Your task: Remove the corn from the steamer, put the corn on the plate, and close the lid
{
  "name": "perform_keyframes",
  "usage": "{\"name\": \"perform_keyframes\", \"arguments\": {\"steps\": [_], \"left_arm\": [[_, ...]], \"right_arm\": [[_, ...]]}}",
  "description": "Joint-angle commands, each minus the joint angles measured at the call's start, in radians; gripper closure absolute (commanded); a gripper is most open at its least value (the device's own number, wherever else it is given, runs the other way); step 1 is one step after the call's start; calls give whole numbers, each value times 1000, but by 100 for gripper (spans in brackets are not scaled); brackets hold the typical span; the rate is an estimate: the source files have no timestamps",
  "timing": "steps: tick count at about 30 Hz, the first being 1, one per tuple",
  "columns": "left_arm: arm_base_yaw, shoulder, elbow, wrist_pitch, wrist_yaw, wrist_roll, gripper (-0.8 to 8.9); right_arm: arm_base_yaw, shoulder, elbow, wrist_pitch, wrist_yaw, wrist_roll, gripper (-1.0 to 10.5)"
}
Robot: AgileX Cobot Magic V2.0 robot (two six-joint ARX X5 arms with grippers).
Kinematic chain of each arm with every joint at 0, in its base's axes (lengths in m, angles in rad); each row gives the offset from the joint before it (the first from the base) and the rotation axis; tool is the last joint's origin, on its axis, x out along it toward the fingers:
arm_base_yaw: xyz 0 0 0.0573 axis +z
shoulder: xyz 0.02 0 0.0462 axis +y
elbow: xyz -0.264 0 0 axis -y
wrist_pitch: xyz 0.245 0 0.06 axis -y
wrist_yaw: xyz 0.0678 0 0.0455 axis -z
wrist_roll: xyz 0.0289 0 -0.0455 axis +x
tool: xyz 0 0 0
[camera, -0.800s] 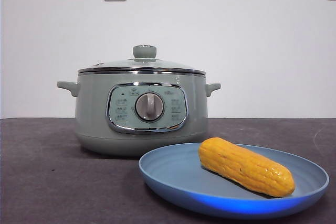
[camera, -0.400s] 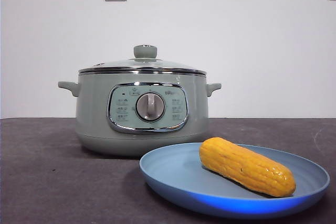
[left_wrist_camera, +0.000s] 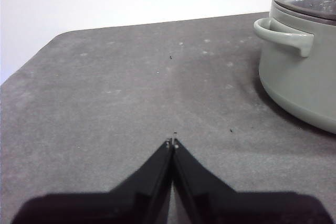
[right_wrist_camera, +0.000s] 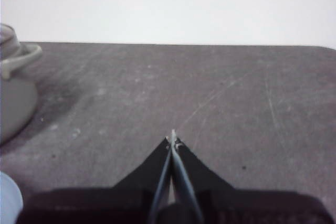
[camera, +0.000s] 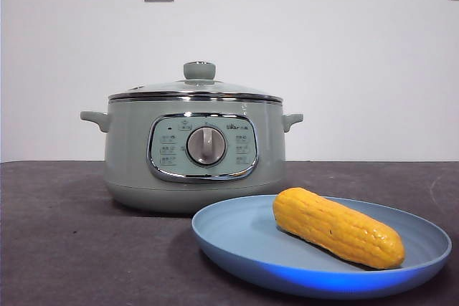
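Left gripper (left_wrist_camera: 171, 143) and right gripper (right_wrist_camera: 172, 136): jaws clenched, empty, above bare worktop (camera: 64, 249). One corn (camera: 336, 227) lies on one plate (camera: 237, 238); one lid (camera: 195, 88) seated on one steamer (camera: 129, 163).

Even soft light (right wrist blurry)

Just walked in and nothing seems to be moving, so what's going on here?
Nothing is being handled. The corn lies on the plate, in front of the steamer, whose lid is on. The left gripper and right gripper are shut and empty over the bare table, one on each side of the steamer.
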Motion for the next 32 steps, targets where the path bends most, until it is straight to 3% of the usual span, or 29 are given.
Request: {"name": "perform_keyframes", "arguments": {"steps": [1,9,32], "left_arm": [[3,-3,-12,-2,-1,-10,817],[3,-3,-12,-2,-1,-10,817],[3,-3,-12,-2,-1,-10,817]], "right_arm": [[-1,-17,-16,-33,4,-1,946],[2,-17,-16,-70,3,31,946],[1,-17,-16,-69,3,31,946]]}}
